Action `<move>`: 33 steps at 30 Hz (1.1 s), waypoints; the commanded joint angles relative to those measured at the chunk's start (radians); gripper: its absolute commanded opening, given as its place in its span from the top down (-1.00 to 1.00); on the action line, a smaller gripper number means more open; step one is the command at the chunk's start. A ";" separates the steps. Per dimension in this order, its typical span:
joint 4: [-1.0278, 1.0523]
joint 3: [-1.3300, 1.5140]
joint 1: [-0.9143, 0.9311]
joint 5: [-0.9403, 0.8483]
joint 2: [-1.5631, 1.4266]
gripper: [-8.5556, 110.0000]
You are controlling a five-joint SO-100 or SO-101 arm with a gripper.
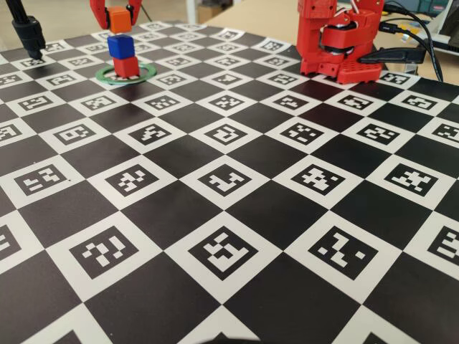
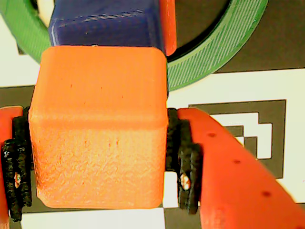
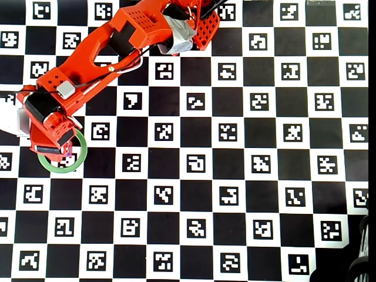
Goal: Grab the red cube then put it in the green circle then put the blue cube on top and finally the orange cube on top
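Note:
The red cube (image 1: 127,67) sits inside the green circle (image 1: 147,75), with the blue cube (image 1: 120,46) stacked on it, shifted slightly left. Not yet directly above the blue cube, my gripper (image 1: 119,21) is shut on the orange cube (image 1: 120,20); only a thin gap, if any, separates the two cubes. In the wrist view the orange cube (image 2: 97,129) fills the space between the black pads (image 2: 187,157) of my gripper (image 2: 97,167). Beyond it show the blue cube (image 2: 105,24), a sliver of the red cube (image 2: 168,24) and the green circle (image 2: 214,52). From overhead the arm hides the cubes, and only the green circle (image 3: 56,167) shows.
The arm's red base (image 1: 337,43) stands at the back right of the checkered marker board (image 1: 229,179), with cables (image 1: 423,43) beside it. A black post (image 1: 29,32) rises at the back left. A dark object (image 3: 361,264) sits at the overhead view's lower right corner.

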State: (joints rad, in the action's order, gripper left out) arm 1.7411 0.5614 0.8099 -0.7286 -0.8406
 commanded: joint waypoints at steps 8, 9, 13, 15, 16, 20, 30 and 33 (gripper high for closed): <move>0.097 -0.104 -0.005 -0.043 -0.038 0.95; 0.097 -0.104 -0.005 -0.048 -0.038 0.95; 0.097 -0.104 -0.003 -0.064 -0.038 0.94; 0.097 -0.104 -0.003 -0.075 -0.038 0.94; 0.097 -0.103 -0.003 -0.081 -0.038 0.94; 0.097 -0.100 -0.003 -0.101 -0.038 0.94; 0.098 -0.092 -0.002 -0.124 -0.038 0.94; 0.098 -0.091 -0.002 -0.129 -0.038 0.94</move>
State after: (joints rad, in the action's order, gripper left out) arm 1.7411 0.5430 0.8099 -0.8498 -0.8406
